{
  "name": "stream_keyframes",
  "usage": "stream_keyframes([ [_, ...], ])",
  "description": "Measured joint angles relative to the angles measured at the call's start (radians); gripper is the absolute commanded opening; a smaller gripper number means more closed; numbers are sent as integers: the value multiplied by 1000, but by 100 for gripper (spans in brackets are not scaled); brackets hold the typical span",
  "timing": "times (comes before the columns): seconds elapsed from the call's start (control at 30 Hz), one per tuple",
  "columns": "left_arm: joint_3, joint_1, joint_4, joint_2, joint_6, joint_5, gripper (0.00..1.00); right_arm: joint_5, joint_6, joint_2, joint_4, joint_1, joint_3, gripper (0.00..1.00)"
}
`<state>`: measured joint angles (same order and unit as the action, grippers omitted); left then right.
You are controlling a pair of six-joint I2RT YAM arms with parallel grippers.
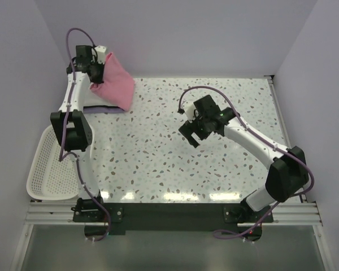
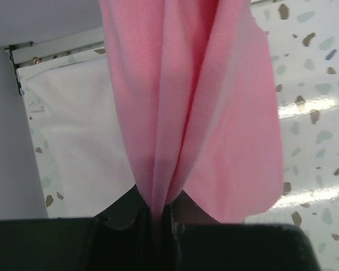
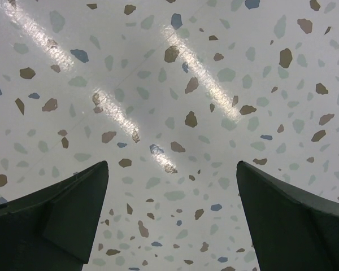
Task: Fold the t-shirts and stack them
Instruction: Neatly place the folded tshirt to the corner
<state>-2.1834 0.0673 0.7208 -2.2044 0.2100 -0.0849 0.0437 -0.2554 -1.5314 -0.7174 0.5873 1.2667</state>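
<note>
Nearest the lens in the left wrist view, the left gripper [image 2: 158, 220] has its dark jaws clamped together on a pinched ridge of the pink t-shirt [image 2: 203, 113], whose folds run up the frame away from the fingers. Behind the cloth, in the left half of that view, the white t-shirt [image 2: 79, 130] lies as a flat folded rectangle on the table [image 2: 316, 84], by the far rail. From above, the pink one hangs as a bundle in the upper left of the frame, right over the white one; we cannot tell whether they touch. We judge the coming move to be a lowering onto that rectangle, and the left arm is far nearer. The right gripper [image 3: 170, 169], jaws wide apart and holding nothing, hovers over bare terrazzo mid-frame, well apart from both shirts. The mesh basket [image 1: 45, 169] sits lower left, not in the way.
</note>
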Motion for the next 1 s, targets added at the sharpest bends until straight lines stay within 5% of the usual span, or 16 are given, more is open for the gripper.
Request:
stream_keyframes([
  [0.37, 7, 170, -142, -174, 3, -66, 0, 0, 0, -84, -40, 0, 54, 99],
  [0.57, 16, 204, -168, -199, -5, -116, 55, 1, 1, -102, -55, 0, 83, 99],
  [0.93, 103, 349, -175, -131, -139, -168, 75, -2, 2, -58, -57, 0, 58, 99],
  [1.0, 104, 364, -163, -92, -136, -159, 86, -5, 3, -23, -56, -6, 37, 99],
])
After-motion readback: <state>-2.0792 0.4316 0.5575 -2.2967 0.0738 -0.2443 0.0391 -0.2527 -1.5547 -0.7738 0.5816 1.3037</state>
